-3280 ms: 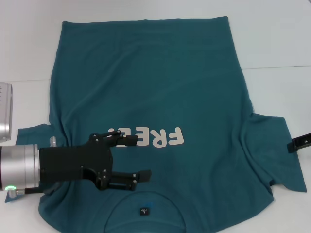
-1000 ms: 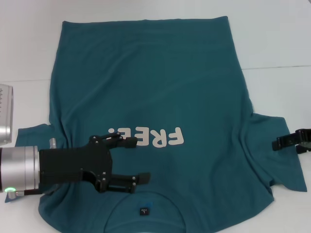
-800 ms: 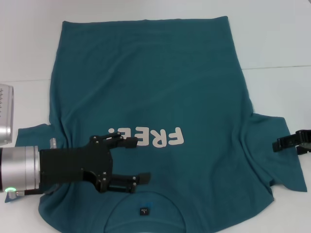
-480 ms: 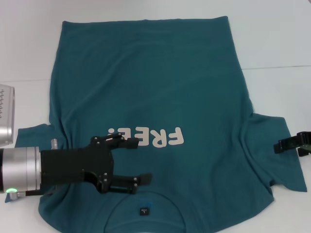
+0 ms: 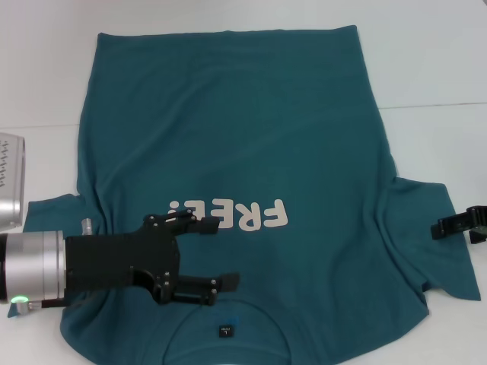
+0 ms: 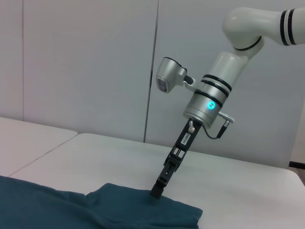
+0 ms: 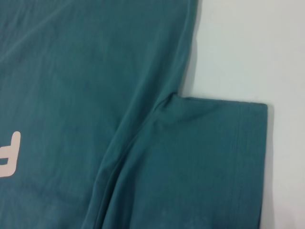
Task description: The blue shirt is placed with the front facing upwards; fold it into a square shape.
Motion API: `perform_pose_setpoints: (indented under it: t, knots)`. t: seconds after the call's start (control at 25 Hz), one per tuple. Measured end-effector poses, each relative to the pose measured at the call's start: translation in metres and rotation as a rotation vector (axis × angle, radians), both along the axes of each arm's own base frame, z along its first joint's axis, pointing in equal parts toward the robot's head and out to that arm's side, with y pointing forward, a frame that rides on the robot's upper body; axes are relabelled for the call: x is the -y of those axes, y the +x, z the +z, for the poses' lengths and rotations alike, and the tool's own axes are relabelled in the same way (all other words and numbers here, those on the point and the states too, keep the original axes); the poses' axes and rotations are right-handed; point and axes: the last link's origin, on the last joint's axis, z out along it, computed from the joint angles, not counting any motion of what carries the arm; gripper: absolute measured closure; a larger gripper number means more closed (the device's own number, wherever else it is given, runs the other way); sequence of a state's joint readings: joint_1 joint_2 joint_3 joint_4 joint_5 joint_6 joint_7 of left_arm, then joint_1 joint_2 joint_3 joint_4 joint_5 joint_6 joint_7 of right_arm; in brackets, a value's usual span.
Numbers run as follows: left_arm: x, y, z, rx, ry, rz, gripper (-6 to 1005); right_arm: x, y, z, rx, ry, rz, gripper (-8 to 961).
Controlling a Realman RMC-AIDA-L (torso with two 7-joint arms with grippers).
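I have the table [image 5: 441,61] under everything, white and wide, with the blue shirt [image 5: 243,152] spread flat on it, front up. Its hem lies toward the far edge, its collar toward the near edge, both sleeves fanned out to the sides. No fold is made yet, as I judge it.

My left arm reaches in from the table's left side, low over the shirt's chest near the collar. The left pincer [image 5: 217,255] is spread wide, one finger by the white lettering [image 5: 232,215], the other nearer the collar, pinching nothing. Whether its tips touch cloth I cannot say from here.

The right pincer [image 5: 454,226] sits at the outer edge of the right sleeve [image 7: 209,157], tip down on or just at the cloth; it is spread wide.

The neck label [image 5: 225,331] marks the collar centre.

The risks I see: the left pincer is over mid-chest, so closing here would gather a puckered bunch, not an edge, and skew the square. On the right, a grip that catches only the sleeve hem could drag the wrinkled armpit and pull the whole body sideways.
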State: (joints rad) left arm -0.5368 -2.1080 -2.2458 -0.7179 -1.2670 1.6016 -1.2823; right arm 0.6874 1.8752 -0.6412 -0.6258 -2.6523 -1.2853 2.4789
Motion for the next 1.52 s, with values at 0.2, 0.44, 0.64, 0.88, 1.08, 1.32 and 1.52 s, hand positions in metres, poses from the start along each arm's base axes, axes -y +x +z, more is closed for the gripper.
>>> perform_pose_setpoints:
  t: [0.2, 0.44, 0.64, 0.88, 1.08, 1.32, 1.52]
  knots:
    - [0.000, 0.000, 0.000, 0.000, 0.000, 0.000, 63, -0.001, 0.000, -0.001, 0.002, 0.002, 0.001, 39]
    - [0.000, 0.000, 0.000, 0.000, 0.000, 0.000, 63, -0.002, 0.000, -0.006, -0.006, 0.002, 0.000, 38]
    - [0.000, 0.000, 0.000, -0.001, 0.001, -0.001, 63, -0.004, -0.004, -0.010, -0.014, -0.002, 0.010, 43]
    - [0.000, 0.000, 0.000, -0.001, 0.002, -0.003, 62, -0.006, -0.006, -0.012, -0.017, 0.002, 0.017, 76]
    - [0.000, 0.000, 0.000, -0.002, 0.003, -0.002, 62, -0.007, -0.008, -0.015, -0.036, 0.008, 0.017, 104]
    - [0.000, -0.001, 0.000, -0.002, 0.003, -0.002, 62, -0.006, -0.006, -0.017, -0.042, 0.012, 0.003, 137]
    - [0.000, -0.001, 0.001, -0.003, 0.005, -0.001, 63, -0.005, -0.006, -0.015, -0.046, 0.016, -0.009, 224]
